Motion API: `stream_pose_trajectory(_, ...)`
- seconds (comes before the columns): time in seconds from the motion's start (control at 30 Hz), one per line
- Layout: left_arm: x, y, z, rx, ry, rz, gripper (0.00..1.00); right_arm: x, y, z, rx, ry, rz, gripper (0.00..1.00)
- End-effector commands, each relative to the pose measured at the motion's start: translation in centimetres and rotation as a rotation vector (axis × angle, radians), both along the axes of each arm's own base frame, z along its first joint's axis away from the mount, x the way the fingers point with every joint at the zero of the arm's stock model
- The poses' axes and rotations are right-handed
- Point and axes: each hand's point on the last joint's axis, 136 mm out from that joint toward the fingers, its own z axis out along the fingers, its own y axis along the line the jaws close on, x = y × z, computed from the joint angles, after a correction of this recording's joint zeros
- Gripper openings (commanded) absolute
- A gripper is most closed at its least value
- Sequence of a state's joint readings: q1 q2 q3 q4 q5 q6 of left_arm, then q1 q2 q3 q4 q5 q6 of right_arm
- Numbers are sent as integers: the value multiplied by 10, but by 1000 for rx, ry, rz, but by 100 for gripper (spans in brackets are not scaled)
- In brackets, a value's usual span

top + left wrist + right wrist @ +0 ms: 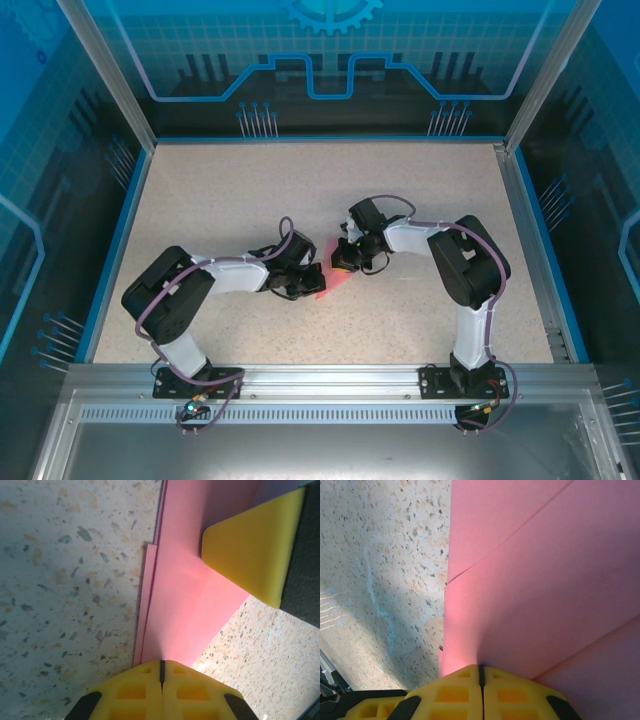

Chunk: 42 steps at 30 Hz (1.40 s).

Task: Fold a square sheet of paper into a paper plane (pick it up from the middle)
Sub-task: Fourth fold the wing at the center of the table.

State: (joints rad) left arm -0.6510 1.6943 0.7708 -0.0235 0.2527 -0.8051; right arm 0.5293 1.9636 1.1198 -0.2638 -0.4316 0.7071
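paper plane [331, 284], part-folded, pink, lies on the speckled table [220, 200] just below frame centre in the top view, mostly hidden by the two wrists that meet over it. left gripper [300, 286] sits at its left end, right gripper [346, 262] at its upper right. Left wrist view: paper plane [185, 600] runs from bottom centre to top of frame, with stacked layer edges showing along its left side. left gripper [161, 669] has jaws pressed together and its tips are on the paper's lower end. Right gripper's yellow finger [252, 555] sits on the paper in the upper right. Right wrist view: paper [540, 580] covers the right two thirds, with overlapping folds slanting across. right gripper [481, 674] is pressed together too, tips against the paper at bottom centre. Can't tell whether either claw has paper nipped in the seam.
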Motion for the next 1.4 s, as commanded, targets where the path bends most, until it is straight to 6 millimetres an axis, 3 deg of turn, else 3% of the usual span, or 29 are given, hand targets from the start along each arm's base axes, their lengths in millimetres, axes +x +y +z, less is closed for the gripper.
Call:
stream_pose_trajectory(0.0, -48, 23, -24, 91, 161, -64, 0, -27, -45, -65, -247, 122, -37, 6)
stream_pose_trajectory(0.27, -49, 25, -20, 102, 151, -75, 0, -28, -45, -67, -251, 129, -39, 6)
stream_pose_trajectory(0.5, -18, -3, 18, 4, 32, -69, 0, -27, -44, -69, -250, 134, -38, 6)
stream_pose_trajectory(0.6, -13, -11, 28, -15, 11, -75, 1, -27, -44, -69, -250, 134, -38, 6)
stream_pose_trajectory(1.1, -24, 13, -6, 112, 76, -19, 2, -29, -45, -71, -257, 143, -33, 6)
stream_pose_trajectory(1.37, -17, 6, 4, 65, 40, -15, 2, -30, -47, -71, -267, 144, -33, 6)
